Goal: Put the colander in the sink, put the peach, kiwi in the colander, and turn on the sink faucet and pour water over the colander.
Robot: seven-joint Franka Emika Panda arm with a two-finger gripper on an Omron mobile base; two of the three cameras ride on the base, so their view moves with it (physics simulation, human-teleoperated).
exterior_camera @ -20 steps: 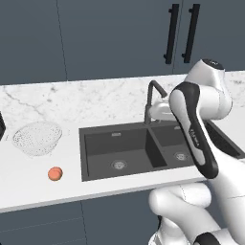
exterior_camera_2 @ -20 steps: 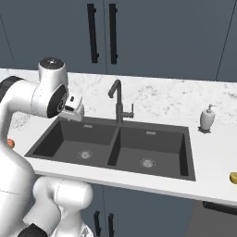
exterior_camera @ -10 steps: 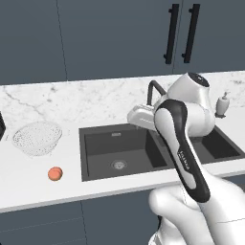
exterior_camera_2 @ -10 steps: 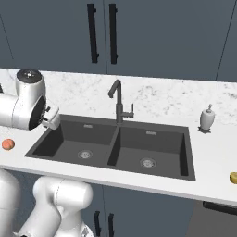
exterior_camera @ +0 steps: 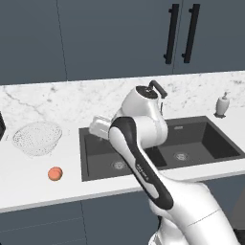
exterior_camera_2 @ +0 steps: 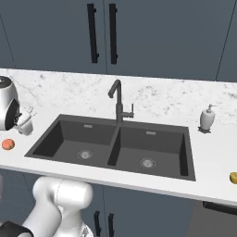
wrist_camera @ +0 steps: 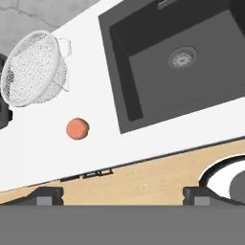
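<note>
A: What's different from a second ago?

B: The white arm swings left across the dark charcoal double-basin sink. Its two-finger gripper was by the tall dark gooseneck faucet; now it hangs over the left rim of the left basin.

A: And in the right base view?

B: The gripper has slid to the far left edge, just above the small round orange-pink peach.

A: Anything on the counter moved?

B: No, just the arm.
</note>
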